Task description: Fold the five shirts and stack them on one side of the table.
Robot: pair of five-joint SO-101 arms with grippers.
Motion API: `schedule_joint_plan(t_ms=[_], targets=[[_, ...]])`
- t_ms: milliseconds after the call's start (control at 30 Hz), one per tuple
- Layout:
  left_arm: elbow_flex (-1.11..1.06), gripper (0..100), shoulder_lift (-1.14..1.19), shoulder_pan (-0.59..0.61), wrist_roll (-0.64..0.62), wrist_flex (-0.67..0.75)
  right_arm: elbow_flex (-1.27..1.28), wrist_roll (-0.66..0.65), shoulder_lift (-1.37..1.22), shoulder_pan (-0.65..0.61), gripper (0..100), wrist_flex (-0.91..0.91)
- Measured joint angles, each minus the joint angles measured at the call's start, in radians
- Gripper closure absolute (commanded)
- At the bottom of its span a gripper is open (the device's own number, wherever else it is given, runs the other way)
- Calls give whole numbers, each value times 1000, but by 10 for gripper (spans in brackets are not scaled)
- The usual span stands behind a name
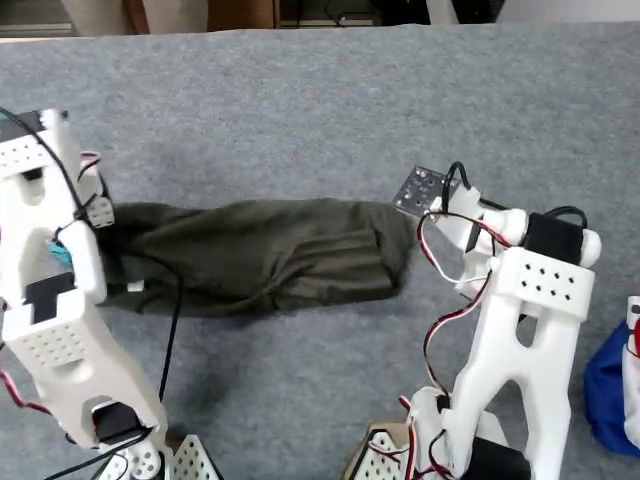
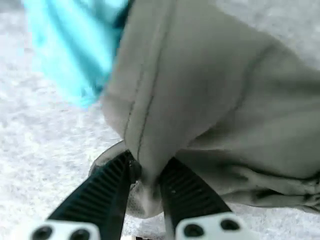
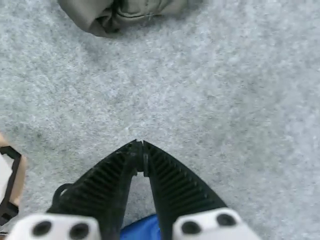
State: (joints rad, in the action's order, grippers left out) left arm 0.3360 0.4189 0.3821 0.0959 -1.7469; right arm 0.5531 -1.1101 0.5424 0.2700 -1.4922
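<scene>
Fold step in hand, I reckon: my left tool (image 2: 149,169) pinches the left end of the crumpled dark-olive fabric shirt (image 1: 260,255), lying mid grey felt desk (image 1: 300,110). My right tool (image 3: 143,150) is pressed together, empty, nr its right end. Next I'd carry the held left end over to the right.

The left pincer (image 2: 149,169) pinches a fold of olive-grey shirt (image 2: 215,100) beside turquoise cloth (image 2: 75,45).

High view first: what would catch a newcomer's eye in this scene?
A dark olive shirt lies bunched across the middle of the grey table. The left gripper is shut on a fold of it, beside a turquoise cloth. The right gripper is shut, empty, over bare table, near a blue garment.
</scene>
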Motion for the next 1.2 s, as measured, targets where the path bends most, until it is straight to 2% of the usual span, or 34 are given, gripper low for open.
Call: schedule_joint_plan(t_ms=[167,267,367,600,867,1200], targets=[[-31,981,-64,-160,-3,0,58,0,0,9,992,5],[-35,981,-115,-288,-3,0,115,0,0,64,992,51],[-23,981,-152,-417,-46,0,152,-23,0,157,992,77],[155,981,-144,-638,-170,0,213,-193,0,416,992,91],[287,981,5,-801,-255,0,222,-336,0,644,992,91],[407,981,89,-911,-262,0,222,-350,0,686,992,91]])
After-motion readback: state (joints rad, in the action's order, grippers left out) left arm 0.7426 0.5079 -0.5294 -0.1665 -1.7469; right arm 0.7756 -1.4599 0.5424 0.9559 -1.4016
